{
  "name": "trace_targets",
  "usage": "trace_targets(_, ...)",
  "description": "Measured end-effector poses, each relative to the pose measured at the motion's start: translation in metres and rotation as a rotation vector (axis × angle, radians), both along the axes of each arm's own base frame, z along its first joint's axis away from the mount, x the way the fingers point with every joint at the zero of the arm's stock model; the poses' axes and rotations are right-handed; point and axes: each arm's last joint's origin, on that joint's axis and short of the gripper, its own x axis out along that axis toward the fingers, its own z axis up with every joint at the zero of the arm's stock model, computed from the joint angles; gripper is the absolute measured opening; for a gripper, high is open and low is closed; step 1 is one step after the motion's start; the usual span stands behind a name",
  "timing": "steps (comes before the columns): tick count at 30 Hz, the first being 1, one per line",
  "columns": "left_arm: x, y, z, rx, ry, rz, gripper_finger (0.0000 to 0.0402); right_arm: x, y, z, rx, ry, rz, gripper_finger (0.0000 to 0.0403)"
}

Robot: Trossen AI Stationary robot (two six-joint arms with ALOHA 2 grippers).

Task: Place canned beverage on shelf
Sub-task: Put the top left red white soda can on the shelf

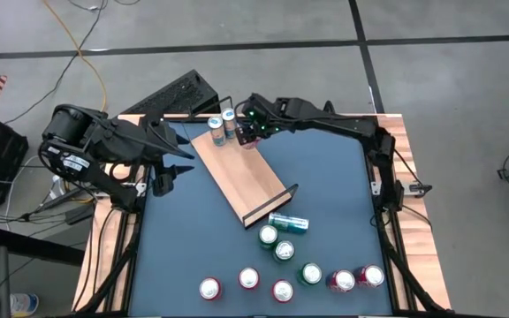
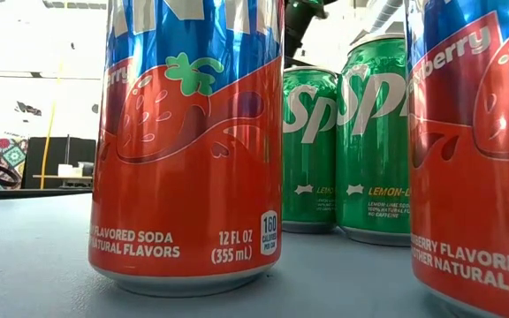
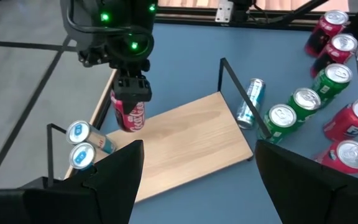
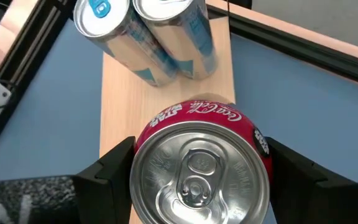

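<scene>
The right gripper (image 3: 131,93) is clamped on a red Coca-Cola can (image 4: 201,165), its two fingers pressed against opposite sides of the can just under the rim, as the right wrist view shows. The can hangs tilted from the gripper, directly over the far end of the shelf (image 1: 241,177). From the left wrist view its base looks to be just above the wood or barely touching it; I cannot tell which.

Just beyond the held can, toward the shelf's black end rail, two pale blue cans (image 4: 145,34) stand side by side on the board, near the red can but apart from it.

The left gripper (image 1: 164,177) waits with its fingers apart, off to the side of the shelf, holding nothing.

The step in hand is the placing itself: the can is carried to the shelf and is about to be set down. The next move calls for a short, straight lowering until the base sits flat, then spreading the fingers without nudging the blue cans. The remaining cans (image 1: 281,252) wait on the table past the shelf's opposite end.
</scene>
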Motion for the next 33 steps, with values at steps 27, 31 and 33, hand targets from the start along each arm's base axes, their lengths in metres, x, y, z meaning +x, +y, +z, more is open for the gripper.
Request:
trace_targets(27,0.000,0.001,0.000,0.011,-0.005,0.018,0.0293,0.018,0.000,-0.034,0.052,0.064,0.057,0.0262)
trace_targets(31,0.000,0.001,0.000,0.011,-0.005,0.018,0.0293,0.018,0.000,-0.034,0.051,0.067,0.061,0.0266)
trace_targets(33,0.000,0.001,0.000,0.011,-0.005,0.018,0.0293,0.018,0.000,-0.034,0.051,0.068,0.062,0.0281)
